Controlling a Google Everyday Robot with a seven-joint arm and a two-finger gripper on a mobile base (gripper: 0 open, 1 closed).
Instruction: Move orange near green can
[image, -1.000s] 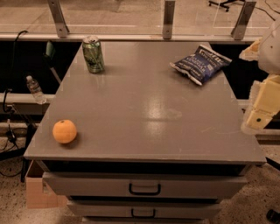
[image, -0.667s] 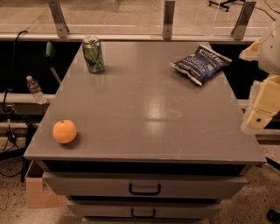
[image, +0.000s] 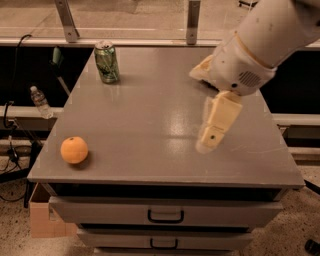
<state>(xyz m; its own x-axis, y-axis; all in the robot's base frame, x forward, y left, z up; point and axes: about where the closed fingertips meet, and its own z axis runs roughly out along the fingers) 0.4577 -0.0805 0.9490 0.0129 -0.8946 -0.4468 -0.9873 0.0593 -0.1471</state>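
Observation:
The orange (image: 74, 149) lies near the front left corner of the grey table (image: 150, 115). The green can (image: 107, 61) stands upright at the back left of the table, well behind the orange. My gripper (image: 211, 136) hangs from the white arm (image: 255, 45) above the right middle of the table. It is far to the right of the orange and holds nothing that I can see.
The arm covers the back right part of the table, and no blue chip bag shows there. Drawers with dark handles (image: 165, 216) sit below the tabletop. A water bottle (image: 40, 101) and cables lie left of the table, and a cardboard box (image: 40, 215) sits on the floor.
The arm has swung in from the right edge to above the right middle of the table and now hides the chip bag. The orange and the can have not moved.

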